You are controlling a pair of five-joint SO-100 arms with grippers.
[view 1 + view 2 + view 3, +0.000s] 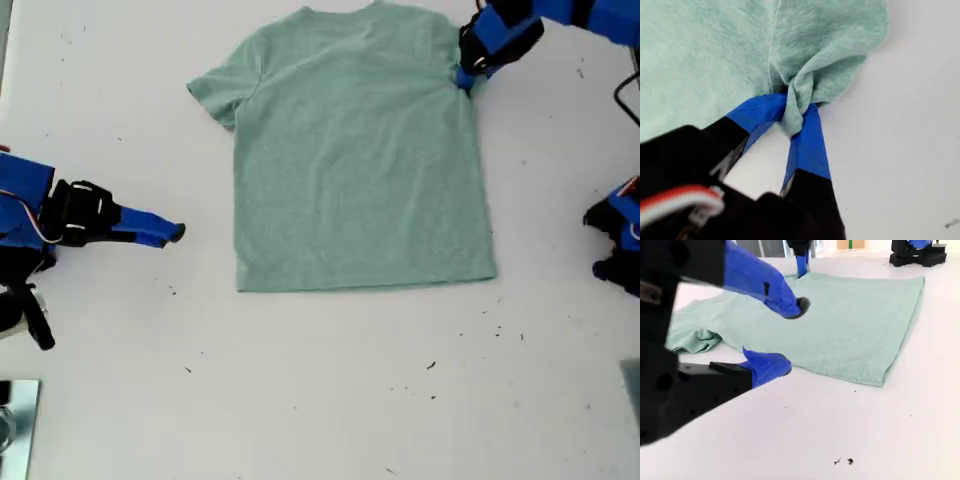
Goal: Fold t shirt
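Right now the t shirt (355, 150) lies spread flat on the white tabletop (320, 390), with one sleeve caught in a gripper.

My first gripper (466, 76), reaching in from the exterior view's upper right, has its blue fingers (807, 142) pressed together on a bunched fold of the sleeve on that side, the cloth gathered into a twist between them. My second gripper (165, 233) sits at the exterior view's left, well apart from the shirt's other sleeve, its blue-tipped jaws spread and holding nothing, as the second wrist view shows (777, 335). The shirt's collar points toward the exterior view's top and its hem toward the bottom. A few dark specks (844, 461) dot the tabletop near the hem.
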